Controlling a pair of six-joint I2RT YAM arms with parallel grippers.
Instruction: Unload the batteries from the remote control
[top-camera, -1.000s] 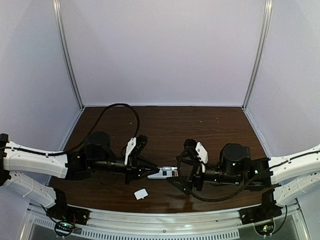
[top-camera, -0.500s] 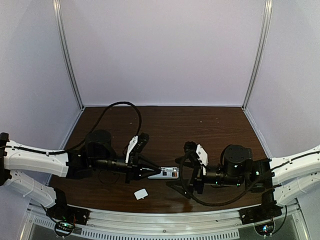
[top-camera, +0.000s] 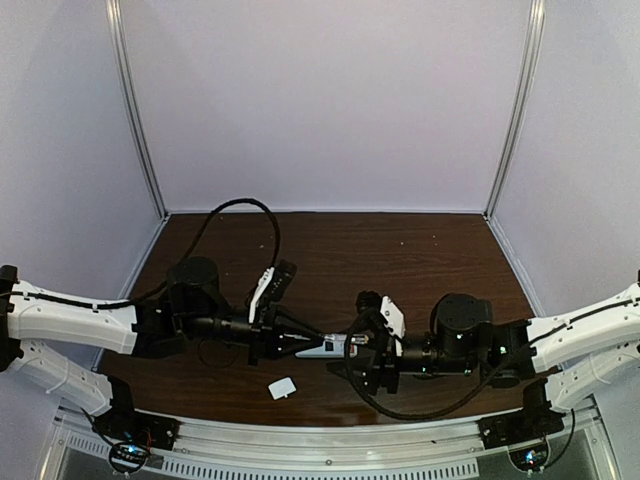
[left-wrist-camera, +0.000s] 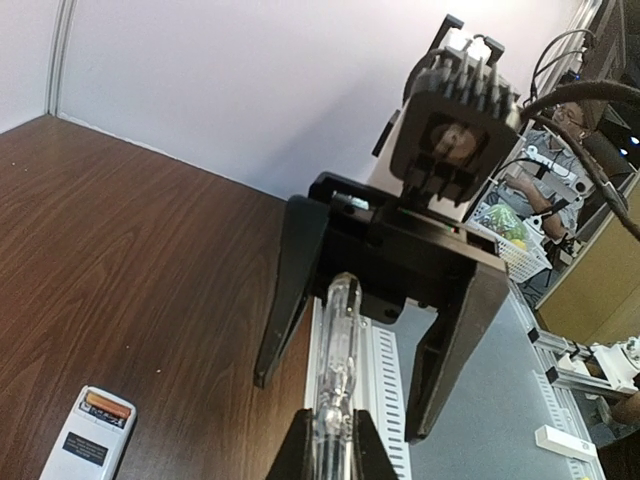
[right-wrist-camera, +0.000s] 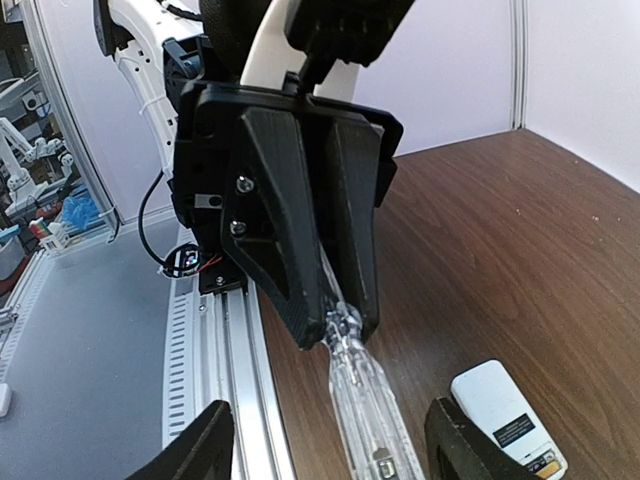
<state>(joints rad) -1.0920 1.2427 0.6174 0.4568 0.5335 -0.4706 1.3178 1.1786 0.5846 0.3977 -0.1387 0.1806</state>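
Note:
The white remote control (left-wrist-camera: 88, 438) lies on the brown table with its battery bay open. The orange-copper batteries (left-wrist-camera: 107, 406) sit in the bay. The remote also shows in the right wrist view (right-wrist-camera: 500, 412) and the top view (top-camera: 328, 348). My left gripper (left-wrist-camera: 330, 428) is shut on a clear-handled screwdriver (left-wrist-camera: 338, 350), held above the table beside the remote. My right gripper (right-wrist-camera: 333, 412) is open, its fingers (left-wrist-camera: 290, 290) straddling the free end of the screwdriver handle (right-wrist-camera: 365, 420) without closing on it. In the top view the two grippers meet over the remote, left (top-camera: 298, 347) and right (top-camera: 353, 352).
A small white squarish cover piece (top-camera: 282, 388) lies on the table near the front edge, left of centre. A slotted metal rail (top-camera: 320, 455) runs along the table's front. White walls enclose the back and sides.
My right arm has moved left toward the left gripper, bringing its open fingers around the screwdriver handle. The left gripper, remote and cover have barely moved.

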